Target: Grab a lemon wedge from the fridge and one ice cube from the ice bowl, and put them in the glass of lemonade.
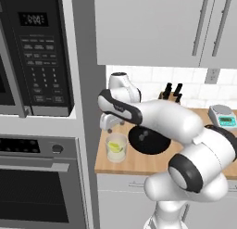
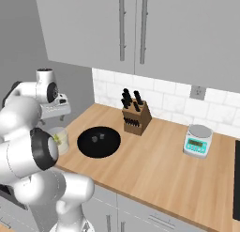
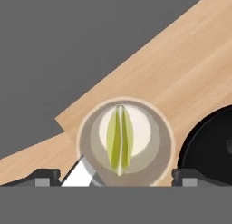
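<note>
hand view: i see the lemon wedge point(image 3: 119, 138) lying in the glass of lemonade point(image 3: 125, 141) on the wooden counter point(image 3: 190, 69), just beside the ice bowl point(image 3: 208, 143); my gripper point(image 3: 115, 174) hangs above, fingers wide apart, empty.
</note>
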### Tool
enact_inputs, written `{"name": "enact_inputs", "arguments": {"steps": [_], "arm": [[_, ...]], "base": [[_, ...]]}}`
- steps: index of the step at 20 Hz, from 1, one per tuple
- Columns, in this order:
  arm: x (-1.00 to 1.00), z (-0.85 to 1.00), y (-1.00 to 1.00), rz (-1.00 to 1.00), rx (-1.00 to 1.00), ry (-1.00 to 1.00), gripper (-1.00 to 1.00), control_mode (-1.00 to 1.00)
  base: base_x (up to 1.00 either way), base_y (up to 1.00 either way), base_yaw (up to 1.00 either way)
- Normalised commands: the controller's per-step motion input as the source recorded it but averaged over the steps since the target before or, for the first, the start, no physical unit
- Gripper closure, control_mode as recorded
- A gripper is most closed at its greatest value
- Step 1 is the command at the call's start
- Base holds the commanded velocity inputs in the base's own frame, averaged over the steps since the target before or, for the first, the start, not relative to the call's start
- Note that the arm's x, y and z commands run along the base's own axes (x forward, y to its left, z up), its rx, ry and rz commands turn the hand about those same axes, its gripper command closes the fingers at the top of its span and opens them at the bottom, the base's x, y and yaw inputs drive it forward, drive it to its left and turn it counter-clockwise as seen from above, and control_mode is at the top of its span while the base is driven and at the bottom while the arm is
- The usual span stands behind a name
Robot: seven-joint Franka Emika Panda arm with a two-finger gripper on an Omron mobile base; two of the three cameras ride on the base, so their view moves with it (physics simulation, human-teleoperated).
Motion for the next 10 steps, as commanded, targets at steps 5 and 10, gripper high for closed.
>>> {"name": "enact_inputs", "arguments": {"steps": [5,10], "arm": [[-0.39,0.03,-0.04,0.00,0.00,-0.06,-1.00,-1.00],[-0.22,0.00,-0.16,0.00,0.03,-0.14,-1.00,-1.00]], "base": [[0.00,0.00,0.00],[0.00,0.00,0.00]]}}
